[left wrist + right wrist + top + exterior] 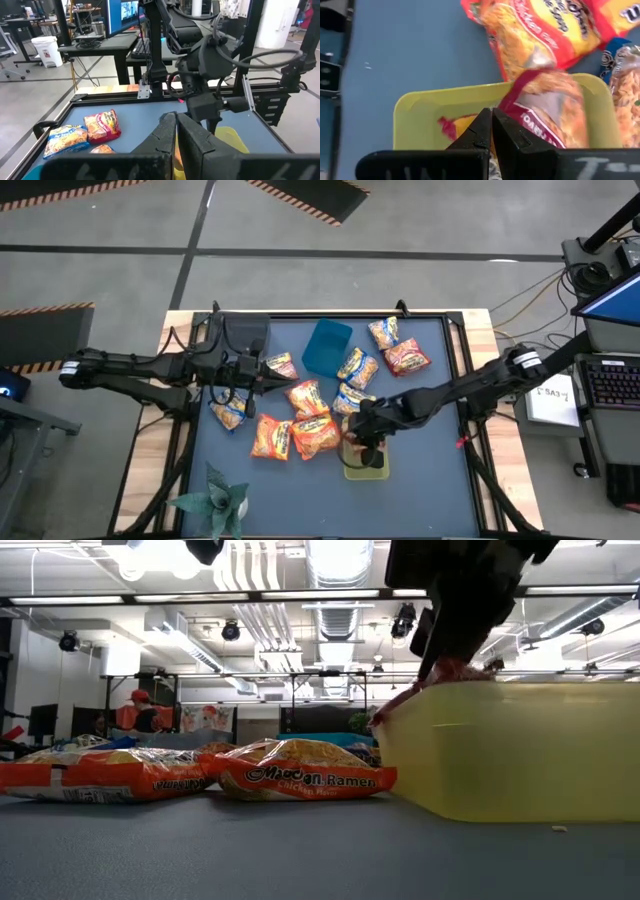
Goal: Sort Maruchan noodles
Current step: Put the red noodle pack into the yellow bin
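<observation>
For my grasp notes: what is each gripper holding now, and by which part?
Right gripper: red noodle packet, by one end, over the yellow bin. Left gripper: nothing visible.

From above, the right gripper (366, 448) covers most of the yellow-green bin (380, 472), so we cannot count the packets inside. In the low view, the bin's translucent wall (520, 750) blurs its contents, and its right side is cut off. The red packet (547, 112) is partly hidden behind the gripper in the right wrist picture.
</observation>
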Motion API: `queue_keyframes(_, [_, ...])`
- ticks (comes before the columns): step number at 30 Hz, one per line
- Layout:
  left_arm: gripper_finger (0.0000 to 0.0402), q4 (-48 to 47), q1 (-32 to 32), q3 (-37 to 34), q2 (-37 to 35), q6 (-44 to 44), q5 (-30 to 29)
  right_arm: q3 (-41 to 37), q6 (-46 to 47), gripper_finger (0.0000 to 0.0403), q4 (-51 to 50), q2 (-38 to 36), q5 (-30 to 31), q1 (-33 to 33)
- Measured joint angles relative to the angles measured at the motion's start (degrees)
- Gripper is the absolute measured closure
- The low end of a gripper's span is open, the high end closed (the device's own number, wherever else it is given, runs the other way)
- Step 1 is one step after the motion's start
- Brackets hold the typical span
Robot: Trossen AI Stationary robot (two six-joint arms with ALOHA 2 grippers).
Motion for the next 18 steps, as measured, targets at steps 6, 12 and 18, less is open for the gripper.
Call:
queue_keyframes(6, [0.0402, 0.0, 0.0, 0.0, 0.0, -0.3, 0.0, -0.6, 2.2, 0.0394, -1.2, -0.7, -0.2, -0.4])
queue_keyframes(12, [0.0402, -0.1, 0.0, 0.0, 0.0, -0.4, 0.0, -3.4, 5.4, 0.0394, 3.1, 0.9, -0.9, -0.4])
queue_keyframes(18, [0.0402, 0.0, 0.0, 0.0, 0.0, -0.8, 0.0, -4.1, 4.4, 0.0394, 8.9, 3.7, -0.9, -0.4])
